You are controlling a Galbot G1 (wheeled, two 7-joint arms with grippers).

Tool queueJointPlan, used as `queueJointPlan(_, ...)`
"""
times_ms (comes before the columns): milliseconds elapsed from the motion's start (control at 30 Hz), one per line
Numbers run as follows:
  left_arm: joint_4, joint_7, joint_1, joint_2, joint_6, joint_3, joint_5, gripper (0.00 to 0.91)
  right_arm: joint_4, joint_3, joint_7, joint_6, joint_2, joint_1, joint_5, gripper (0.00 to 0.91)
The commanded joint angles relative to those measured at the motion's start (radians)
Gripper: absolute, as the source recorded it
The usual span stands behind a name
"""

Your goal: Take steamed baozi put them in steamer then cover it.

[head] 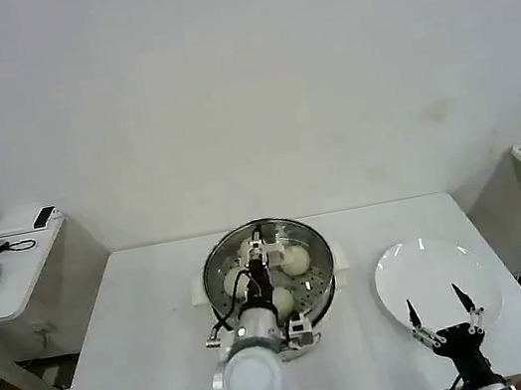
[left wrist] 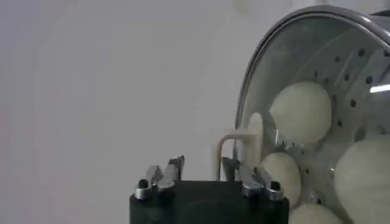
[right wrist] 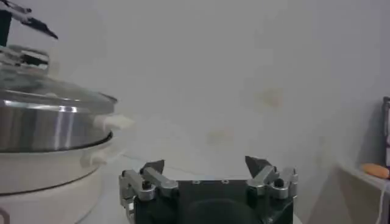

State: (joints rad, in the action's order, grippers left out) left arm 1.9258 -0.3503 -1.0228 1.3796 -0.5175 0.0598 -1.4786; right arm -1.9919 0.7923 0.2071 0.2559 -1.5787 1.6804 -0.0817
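Hovering over the middle of the head view, the left gripper point(head: 263, 252) sat right above the cover point(head: 267, 265), its fingers spread to either side of the cream bar handle rather than pinching it; in the left wrist view that handle point(left wrist: 234, 146) stood in the gap between the parted fingertips, touching neither as far as could be seen. The cover already rested on the steamer point(head: 222, 308) at frame centre, its metal rim seated on the pot's edge, which the right wrist view confirmed at its left side, where the glass dome point(right wrist: 49, 91) lay flat on the steel wall. Through the glass the baozi point(head: 294, 260) sat on the perforated tray, at least three countable in the head view. The open spread fitted either letting go or a grasp not yet closed; with the lid seated, letting go seemed likelier, and the task close to done. The right gripper point(head: 442, 309), open and empty, waited over the near edge of the white plate point(head: 424, 262) at lower right.
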Motion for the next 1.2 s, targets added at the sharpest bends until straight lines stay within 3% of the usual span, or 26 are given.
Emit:
queueJointPlan(33, 0.136, 0.002, -0.091, -0.069, 0.002, -0.007, 0.025, 0.907, -0.006, -0.001, 0.0, 0.001, 0.0, 0.004, -0.002, 0.907)
queueJointPlan(333, 0.342, 0.018, -0.224, -0.196, 0.006, -0.052, 0.103, 0.907, -0.014, -0.006, 0.0, -0.002, 0.002, 0.01, 0.005, 0.907)
queueJointPlan(500, 0.468, 0.069, -0.376, -0.249, 0.014, -0.185, 0.255, 0.907, -0.035, -0.006, 0.003, -0.017, 0.028, 0.026, 0.034, 0.907)
queueJointPlan(600, 0.523, 0.213, -0.495, -0.263, 0.042, -0.303, 0.511, 0.907, -0.045, -0.005, 0.006, -0.034, 0.041, 0.035, 0.053, 0.907)
queueJointPlan(633, 0.514, 0.312, -0.53, -0.259, 0.066, -0.409, 0.671, 0.907, -0.054, -0.01, 0.008, -0.054, 0.043, 0.036, 0.063, 0.907)
queueJointPlan(700, 0.465, 0.445, -0.578, -0.234, 0.192, -0.584, 1.034, 0.907, -0.064, -0.013, 0.014, -0.082, 0.052, 0.047, 0.112, 0.907)
queueJointPlan(767, 0.352, 0.473, -0.614, -0.212, 0.444, -0.739, 1.432, 0.907, -0.067, -0.009, 0.017, -0.1, 0.057, 0.056, 0.132, 0.907)
queueJointPlan(833, 0.249, 0.501, -0.626, -0.209, 0.501, -0.797, 1.652, 0.907, -0.06, -0.012, 0.016, -0.109, 0.077, 0.068, 0.155, 0.907)
queueJointPlan(967, 0.17, 0.524, -0.677, -0.199, 0.564, -0.822, 1.848, 0.907, -0.057, -0.032, 0.017, -0.124, 0.112, 0.099, 0.19, 0.907)
queueJointPlan(1200, 0.21, 0.483, -0.781, -0.144, 0.548, -0.8, 1.806, 0.907, -0.073, -0.032, 0.032, -0.166, 0.16, 0.14, 0.308, 0.907)
